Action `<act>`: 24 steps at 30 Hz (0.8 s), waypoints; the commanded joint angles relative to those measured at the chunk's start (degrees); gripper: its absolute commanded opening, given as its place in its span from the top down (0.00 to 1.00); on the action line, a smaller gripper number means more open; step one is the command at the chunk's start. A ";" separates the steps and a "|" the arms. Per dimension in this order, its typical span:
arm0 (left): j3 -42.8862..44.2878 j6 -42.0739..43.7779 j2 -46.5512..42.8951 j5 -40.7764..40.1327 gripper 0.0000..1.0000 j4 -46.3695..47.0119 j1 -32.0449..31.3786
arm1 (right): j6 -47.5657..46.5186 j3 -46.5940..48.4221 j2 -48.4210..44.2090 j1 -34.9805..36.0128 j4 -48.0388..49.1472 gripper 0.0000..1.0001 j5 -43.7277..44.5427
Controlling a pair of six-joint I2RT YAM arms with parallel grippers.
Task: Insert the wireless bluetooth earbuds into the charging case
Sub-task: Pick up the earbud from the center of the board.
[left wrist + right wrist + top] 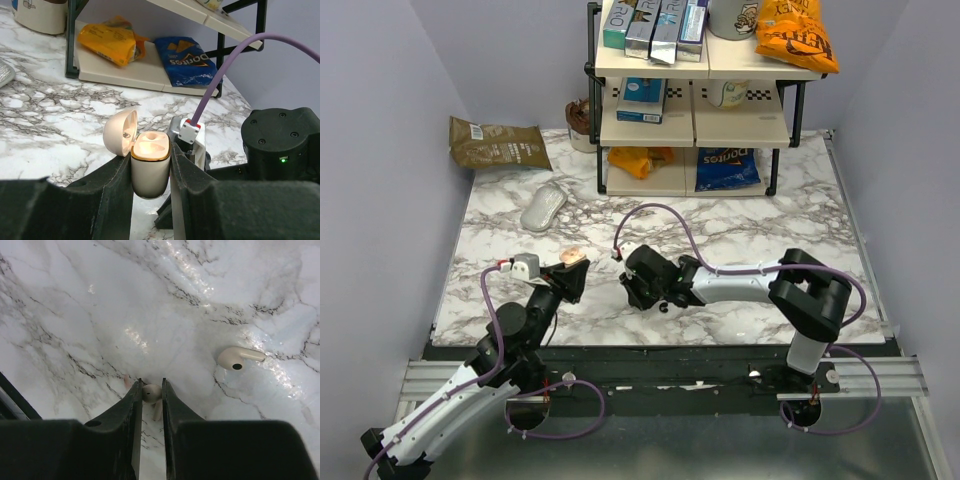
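The earbuds are cream-white with short stems, not black. My right gripper [151, 386] points down at the marble table and is shut on one earbud [151, 393], whose round head sits between the fingertips. The second earbud [237, 358] lies loose on the table, up and to the right of the fingers. My left gripper [151, 156] is shut on the cream charging case [149, 167] and holds it upright with the lid [119, 131] open and both sockets empty. In the top view the case [573, 256] is just left of the right gripper [638, 290].
A black-framed shelf rack [695, 120] with snack bags and boxes stands at the back. A brown bag [498, 143] lies at the back left. A grey oval object [544, 207] lies left of centre. A purple cable [660, 212] arcs over the right arm.
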 commanded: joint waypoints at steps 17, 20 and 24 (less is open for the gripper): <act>3.14 4.41 11.39 0.75 1.00 13.69 -0.15 | 9.67 -5.60 -26.08 -3.62 -1.06 0.99 16.11; 3.85 7.57 16.57 3.55 1.00 20.45 -0.07 | 7.47 -4.28 -32.50 -3.97 -1.41 0.99 18.92; 4.20 12.14 24.58 10.23 1.00 33.80 -0.07 | 1.78 -1.91 -38.92 -3.88 -0.97 0.99 21.83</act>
